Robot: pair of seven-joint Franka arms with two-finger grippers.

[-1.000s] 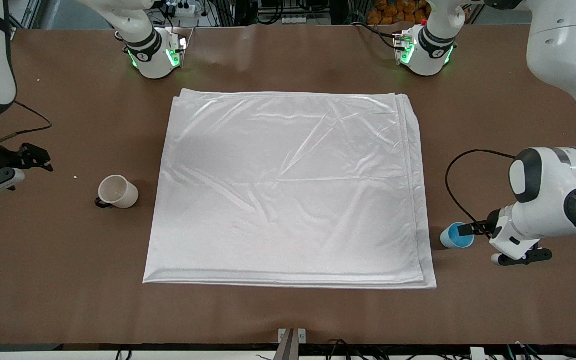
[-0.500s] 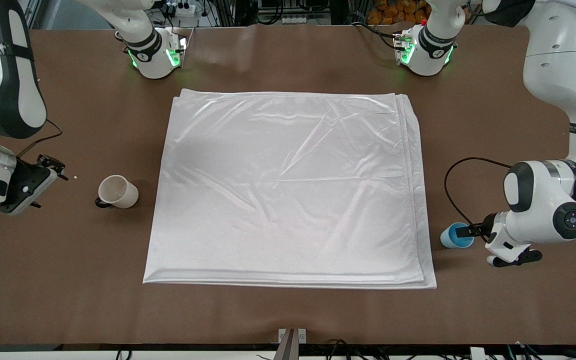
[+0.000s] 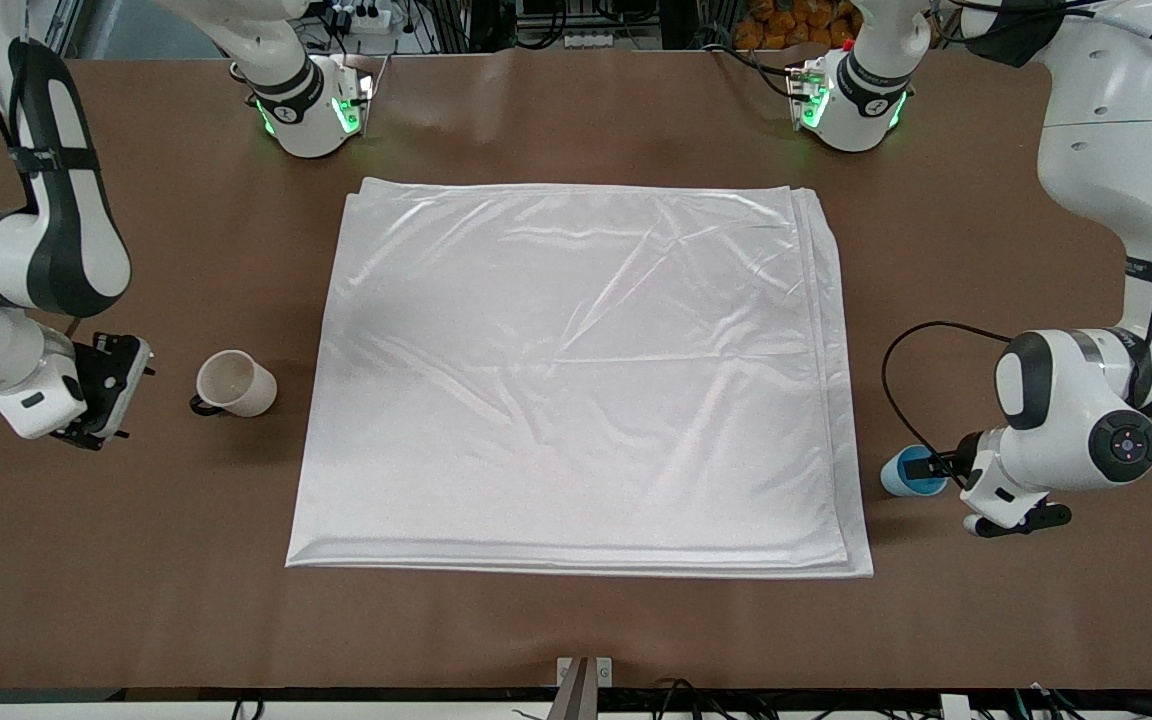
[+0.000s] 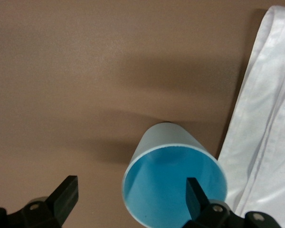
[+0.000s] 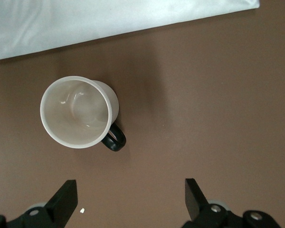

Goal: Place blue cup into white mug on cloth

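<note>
The blue cup [image 3: 909, 473] stands upright on the bare table beside the cloth [image 3: 576, 380], toward the left arm's end. My left gripper [image 3: 939, 465] is open just above it. In the left wrist view [image 4: 130, 197] one finger [image 4: 195, 194] is over the cup's blue inside [image 4: 173, 185] and the other is outside its rim. The white mug [image 3: 234, 384] stands upright on the bare table beside the cloth, toward the right arm's end. My right gripper [image 3: 124, 385] is open and empty beside it. In the right wrist view [image 5: 129, 195] the mug [image 5: 78, 111] is apart from the fingers.
The cloth's edge shows in the left wrist view [image 4: 266, 109] close to the cup, and in the right wrist view [image 5: 109, 19] past the mug. A small white crumb [image 5: 81, 210] lies on the table by the right gripper. A black cable [image 3: 896, 370] loops above the cup.
My right arm has swung in from the table's end and brought its gripper close to the mug. My left arm has shifted slightly at the blue cup. The cup and mug have not moved.
</note>
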